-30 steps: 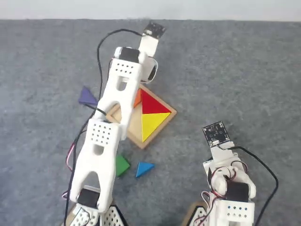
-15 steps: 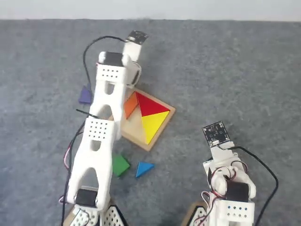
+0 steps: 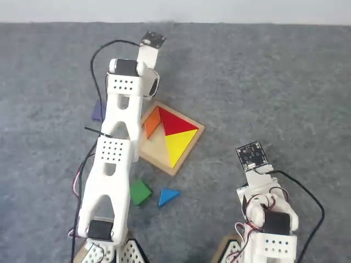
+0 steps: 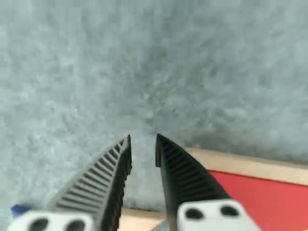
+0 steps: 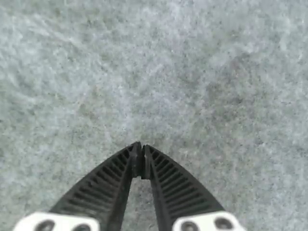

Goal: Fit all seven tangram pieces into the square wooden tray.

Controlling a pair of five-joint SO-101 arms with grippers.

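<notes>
The square wooden tray (image 3: 152,147) lies mid-table holding a red triangle (image 3: 174,121), a yellow triangle (image 3: 176,143) and an orange piece (image 3: 152,123). A purple piece (image 3: 98,110) peeks out to the left of the left arm (image 3: 122,109). A green piece (image 3: 140,192) and a blue triangle (image 3: 168,196) rest on the carpet in front of the tray. My left gripper (image 4: 143,140) hovers just past the tray's far-left corner, slightly open and holding nothing, with the tray rim (image 4: 240,164) and the red triangle (image 4: 274,202) beside it. My right gripper (image 5: 140,148) is shut over bare carpet.
Grey carpet (image 3: 274,82) covers the whole table, with wide free room to the right of and behind the tray. The right arm (image 3: 264,216) sits folded at the near right edge. The left arm's cable (image 3: 93,82) loops out on its left side.
The left arm has swung left off the tray, uncovering the orange piece lying inside it. The tray has shifted slightly. The right arm has not moved.
</notes>
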